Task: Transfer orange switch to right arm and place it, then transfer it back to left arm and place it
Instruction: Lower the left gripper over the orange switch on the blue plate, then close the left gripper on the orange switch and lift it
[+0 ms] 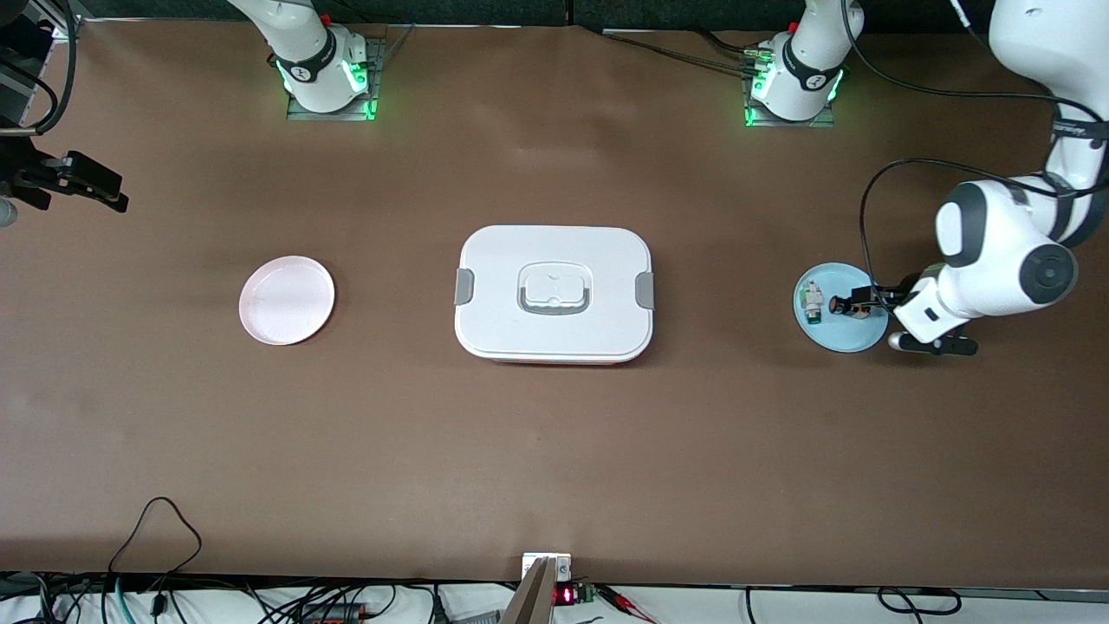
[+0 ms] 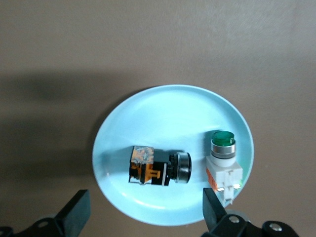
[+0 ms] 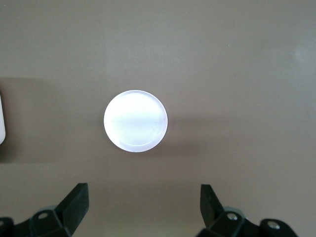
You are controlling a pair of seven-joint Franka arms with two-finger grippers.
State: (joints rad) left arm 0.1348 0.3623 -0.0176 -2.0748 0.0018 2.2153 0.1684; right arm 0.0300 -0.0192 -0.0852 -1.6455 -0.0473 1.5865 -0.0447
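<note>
- Table (image 1: 554,451) of brown surface carries the box (image 1: 554,293) at its middle, lid on, grey latches at both ends; only a thin strip of its red bottom edge shows.
- Blue plate (image 2: 173,118) sits toward the left arm's end of the table, and the orange switch (image 2: 159,168) lies on its side on it, black round end pointing at the white-and-green part (image 2: 223,165) just beside it on the same plate.
- Left gripper (image 2: 143,212) hangs over the blue plate's edge with its fingers (image 2: 74,212) spread wide and nothing between them; the switch lies in line with the gap, untouched. In the front view the arm's wrist covers most of this gripper.
- Pink plate (image 1: 287,300) rests toward the right arm's end of the table with nothing on it.
- Right gripper (image 3: 143,210) is above the table near the pink plate, fingers (image 3: 74,205) wide apart and holding nothing; the front view cuts it off at its edge, showing only dark hardware.
- Markings on the switch are too small to read.
</note>
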